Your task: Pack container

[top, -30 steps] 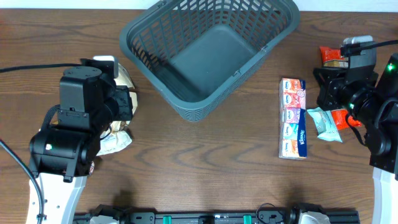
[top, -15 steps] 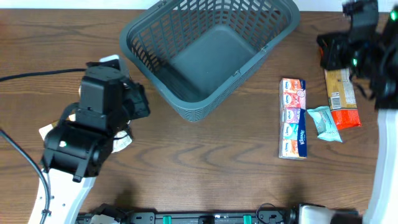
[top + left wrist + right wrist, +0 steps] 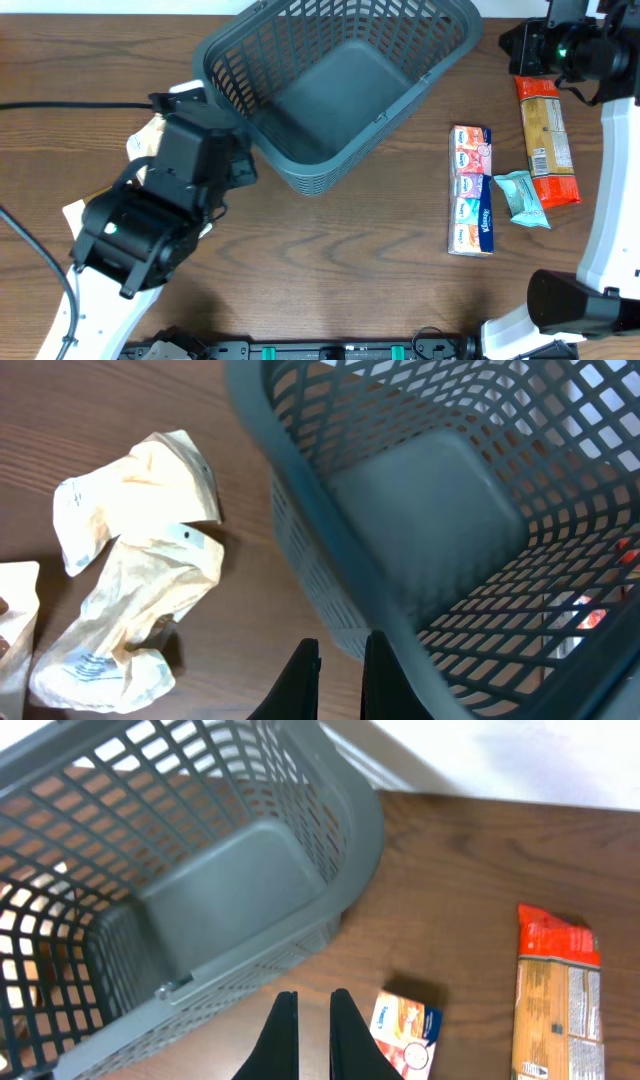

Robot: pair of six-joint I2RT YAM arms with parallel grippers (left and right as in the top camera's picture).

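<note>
From overhead, the container [image 3: 340, 95] stands upright on its flat bottom at the far middle of the desk [image 3: 330, 260], mouth upward and nothing inside it. Its long axis runs diagonally from the near-left corner, beside the left arm [image 3: 150, 215], toward the far right. A tissue pack [image 3: 471, 190], a teal packet [image 3: 522, 197] and an orange packet [image 3: 548, 140] lie on the desk to its right, apart from it, with the right arm [image 3: 580, 50] raised at the far-right corner. In the left wrist view, the left pincer [image 3: 338, 678] is clenched on nothing and sits close to the container's slotted outer wall. Crumpled cream packets [image 3: 130, 600] lie loose on the desk off to its left. Any push forward from here would likely knock the wall and slide or swing the light basket off its diagonal. In the right wrist view, the right pincer [image 3: 313, 1035] is likewise clenched and empty, high above the desk. The container is to its left and the tissue pack just past its fingertips. With both pincers closed, a descent onto a packet would probably shove it aside rather than grasp it.
</note>
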